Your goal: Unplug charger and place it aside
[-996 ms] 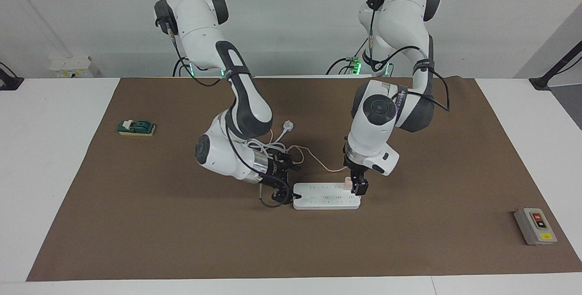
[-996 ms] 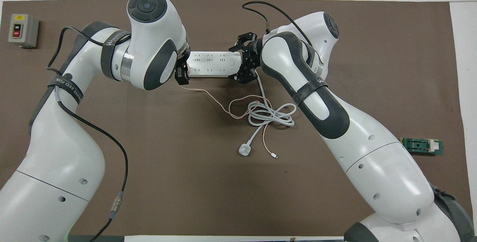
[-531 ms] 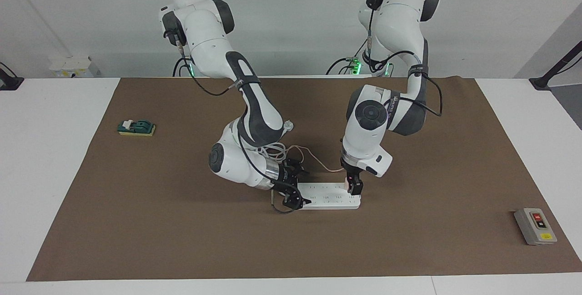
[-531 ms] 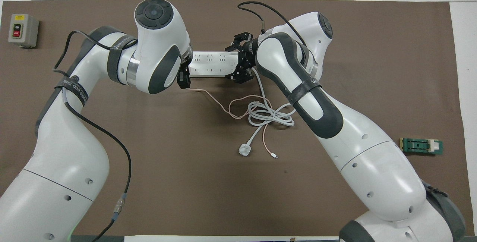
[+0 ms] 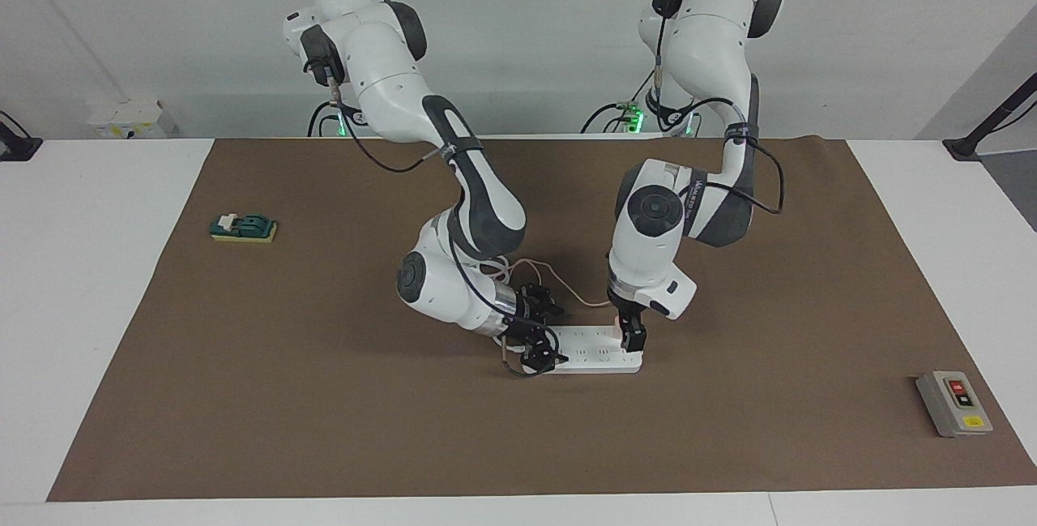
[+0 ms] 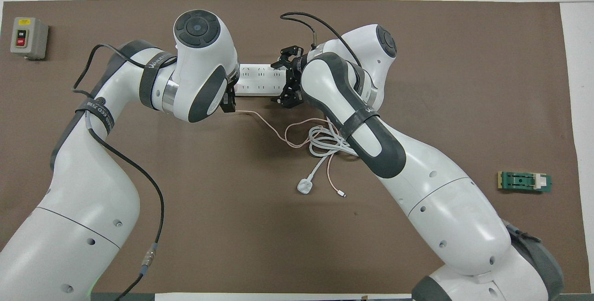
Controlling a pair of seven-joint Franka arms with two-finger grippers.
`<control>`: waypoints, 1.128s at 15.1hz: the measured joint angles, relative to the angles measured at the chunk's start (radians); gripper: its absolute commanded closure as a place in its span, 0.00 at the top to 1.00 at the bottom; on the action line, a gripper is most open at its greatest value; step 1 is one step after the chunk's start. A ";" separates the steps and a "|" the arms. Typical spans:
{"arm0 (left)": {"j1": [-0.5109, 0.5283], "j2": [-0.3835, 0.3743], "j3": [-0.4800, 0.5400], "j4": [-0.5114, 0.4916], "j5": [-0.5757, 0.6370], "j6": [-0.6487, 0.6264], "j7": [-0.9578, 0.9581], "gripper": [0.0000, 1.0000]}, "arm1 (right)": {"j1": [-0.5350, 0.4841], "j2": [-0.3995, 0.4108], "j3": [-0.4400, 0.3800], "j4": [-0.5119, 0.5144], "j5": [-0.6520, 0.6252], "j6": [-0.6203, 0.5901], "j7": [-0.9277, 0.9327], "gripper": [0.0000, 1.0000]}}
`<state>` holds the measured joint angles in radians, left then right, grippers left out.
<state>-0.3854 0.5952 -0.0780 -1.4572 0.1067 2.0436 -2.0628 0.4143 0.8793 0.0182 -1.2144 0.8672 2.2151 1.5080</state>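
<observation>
White cords [image 6: 332,141] beside power strip [image 5: 595,357]

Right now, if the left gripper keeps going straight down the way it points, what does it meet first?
Probably the charger, plugged into the power strip at the left arm's end. The left gripper hangs right at it, fingers pointing down; contact is unclear.

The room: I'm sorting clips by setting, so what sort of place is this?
Most likely a robotics lab or test bench. Two white arms stand at a white table covered by a brown mat, with set-out props such as a power strip and a grey switch box, before a bare wall.
</observation>
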 measured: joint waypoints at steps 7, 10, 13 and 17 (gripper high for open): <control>0.002 -0.002 0.001 -0.004 0.027 0.005 0.000 0.51 | -0.001 0.011 -0.001 0.014 -0.029 0.012 -0.001 1.00; 0.001 -0.002 0.001 -0.006 0.030 0.007 0.001 0.48 | -0.002 0.014 -0.002 0.017 -0.030 0.016 -0.005 1.00; 0.001 -0.002 0.000 -0.007 0.030 0.013 0.001 0.48 | -0.002 0.024 -0.002 0.028 -0.032 0.019 -0.006 1.00; 0.000 -0.002 -0.001 -0.008 0.030 0.019 0.001 0.13 | -0.001 0.040 -0.002 0.040 -0.037 0.037 -0.006 1.00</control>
<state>-0.3853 0.5932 -0.0785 -1.4655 0.1371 2.0627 -2.0614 0.4130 0.9189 0.0161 -1.1744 0.8303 2.2517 1.5016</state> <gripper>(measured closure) 0.533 0.000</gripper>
